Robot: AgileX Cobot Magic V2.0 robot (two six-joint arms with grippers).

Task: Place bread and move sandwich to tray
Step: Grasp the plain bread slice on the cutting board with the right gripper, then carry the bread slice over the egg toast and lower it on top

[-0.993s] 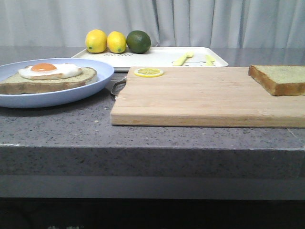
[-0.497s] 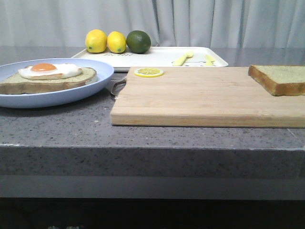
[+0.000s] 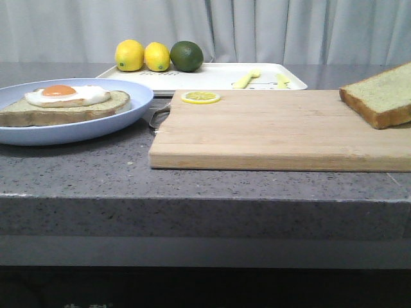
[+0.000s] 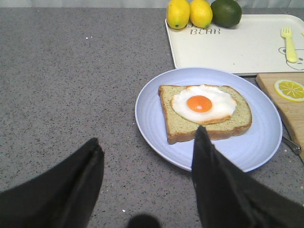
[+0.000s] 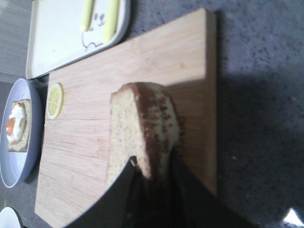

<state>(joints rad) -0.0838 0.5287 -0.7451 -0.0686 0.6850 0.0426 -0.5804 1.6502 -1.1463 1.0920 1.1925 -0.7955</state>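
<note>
The right gripper [image 5: 153, 176] pinched the bread [image 5: 142, 128], tilted over the cutting board's [image 3: 270, 131] right edge; the left gripper [image 4: 147, 183] gaped wide.

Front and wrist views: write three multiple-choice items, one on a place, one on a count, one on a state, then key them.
1. Where does the lemon slice lie?
A. on the cutting board
B. on the blue plate
C. on the tray

2. How many whole lemons sit on the tray?
A. one
B. two
C. three

3. What is the right gripper doing?
A. open, empty
B. shut on the plain bread slice
C. shut on the fried egg

Key:
1 A, it rests at the board's far left corner.
2 B, two lemons beside one lime.
3 B, its fingers pinch the slice's edge, tilting it.
</note>
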